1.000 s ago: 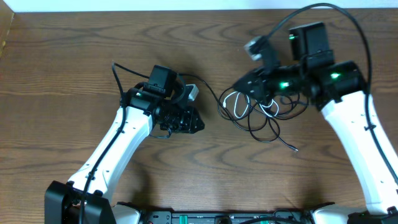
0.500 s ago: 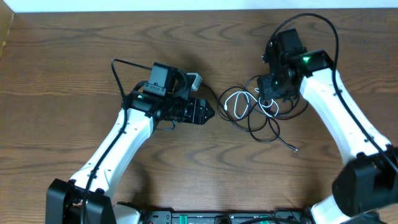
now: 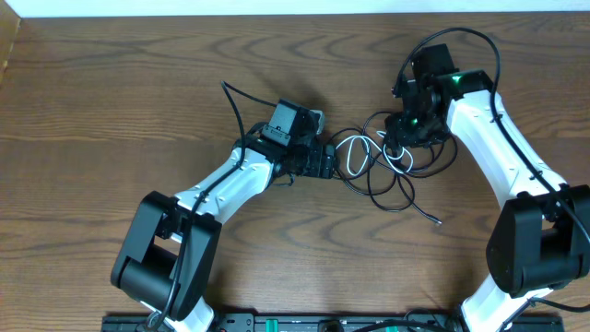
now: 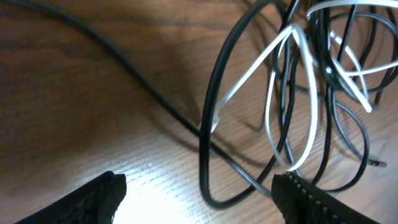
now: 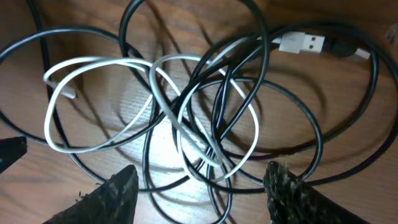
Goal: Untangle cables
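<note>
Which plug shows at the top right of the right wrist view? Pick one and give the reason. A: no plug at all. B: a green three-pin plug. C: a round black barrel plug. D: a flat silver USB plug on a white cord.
D: the flat silver USB plug lies bare on the brown wooden table, its white collar joining the tangled thin black and white cables, above the open fingers.

White arms [image 3: 502, 138], black joints, green lights, black cabling
</note>
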### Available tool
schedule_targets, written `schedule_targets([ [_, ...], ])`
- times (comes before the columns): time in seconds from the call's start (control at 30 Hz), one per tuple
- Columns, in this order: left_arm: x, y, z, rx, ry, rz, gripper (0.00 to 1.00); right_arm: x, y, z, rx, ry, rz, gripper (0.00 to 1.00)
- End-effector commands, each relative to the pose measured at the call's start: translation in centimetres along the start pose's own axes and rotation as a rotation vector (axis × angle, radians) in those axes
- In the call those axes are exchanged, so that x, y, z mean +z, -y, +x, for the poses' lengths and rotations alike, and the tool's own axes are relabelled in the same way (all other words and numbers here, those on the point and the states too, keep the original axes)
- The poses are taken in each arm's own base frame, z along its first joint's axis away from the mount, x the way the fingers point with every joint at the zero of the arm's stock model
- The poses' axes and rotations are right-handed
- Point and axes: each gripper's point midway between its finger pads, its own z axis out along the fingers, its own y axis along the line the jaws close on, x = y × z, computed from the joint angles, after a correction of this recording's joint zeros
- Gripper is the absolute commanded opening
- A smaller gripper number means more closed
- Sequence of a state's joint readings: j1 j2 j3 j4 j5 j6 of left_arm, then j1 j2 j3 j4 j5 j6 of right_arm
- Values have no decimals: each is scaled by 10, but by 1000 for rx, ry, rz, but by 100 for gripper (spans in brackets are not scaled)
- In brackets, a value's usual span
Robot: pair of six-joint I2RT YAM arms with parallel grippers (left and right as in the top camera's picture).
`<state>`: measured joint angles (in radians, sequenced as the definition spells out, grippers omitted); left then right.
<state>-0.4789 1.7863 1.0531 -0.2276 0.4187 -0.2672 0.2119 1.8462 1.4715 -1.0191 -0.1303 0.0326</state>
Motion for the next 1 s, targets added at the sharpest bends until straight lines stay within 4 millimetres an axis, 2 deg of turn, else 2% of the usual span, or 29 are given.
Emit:
schedule_targets([
  [0.0,6,-1,4,-31,-15,13,81,18,10,9,2,-16,24,61],
  [0.07,7,0,1,-38,-2,15,80,29,11,14,2,-16,21,54],
  [0.2,16,7,3,-33,-4,23,73,44,13,14,16,14,20,49],
  [0.23,22,8,9,-30,-24,19,68,47,14,13,47,23,19,41],
  [0.3,25,7,13,-34,-38,15,49,49,11,13,95,29,2,22],
  [0.33,25,6,14,-36,-44,12,34,49,-1,13,94,27,-69,18],
  [0.37,25,5,16,-38,-51,10,27,48,-8,13,89,25,-110,14],
  [0.4,24,1,26,-47,-93,-8,12,42,-37,13,13,25,-281,3],
  [0.43,22,-6,34,-54,-124,-28,8,39,-48,14,-20,27,-349,1],
  [0.47,17,-19,42,-88,-160,-75,8,34,-57,14,-46,33,-405,1],
  [0.53,8,-35,52,-111,-205,-111,7,29,-63,13,-59,44,-444,1],
  [0.57,-9,-55,58,-167,-236,-151,7,21,-56,9,-55,68,-417,1],
  [0.6,-20,-65,58,-190,-242,-164,7,15,-47,6,-38,90,-377,1],
  [0.63,-32,-74,60,-212,-249,-175,7,5,-31,0,23,126,-299,1],
  [0.7,-49,-89,62,-238,-252,-225,7,-18,-19,-8,53,201,-251,1],
  [0.77,-65,-108,66,-269,-251,-303,8,-69,-15,-25,65,375,-250,1],
  [0.8,-67,-110,67,-273,-258,-313,7,-92,-12,-32,83,455,-244,1],
  [0.83,-68,-111,69,-279,-266,-315,8,-122,3,-39,151,562,-189,1],
  [0.87,-68,-111,71,-277,-271,-316,7,-152,27,-40,241,664,-98,1],
  [0.9,-69,-112,72,-278,-275,-324,7,-168,45,-37,298,716,-25,1],
  [0.97,-72,-117,77,-280,-292,-359,8,-205,99,-18,462,818,200,1],
])
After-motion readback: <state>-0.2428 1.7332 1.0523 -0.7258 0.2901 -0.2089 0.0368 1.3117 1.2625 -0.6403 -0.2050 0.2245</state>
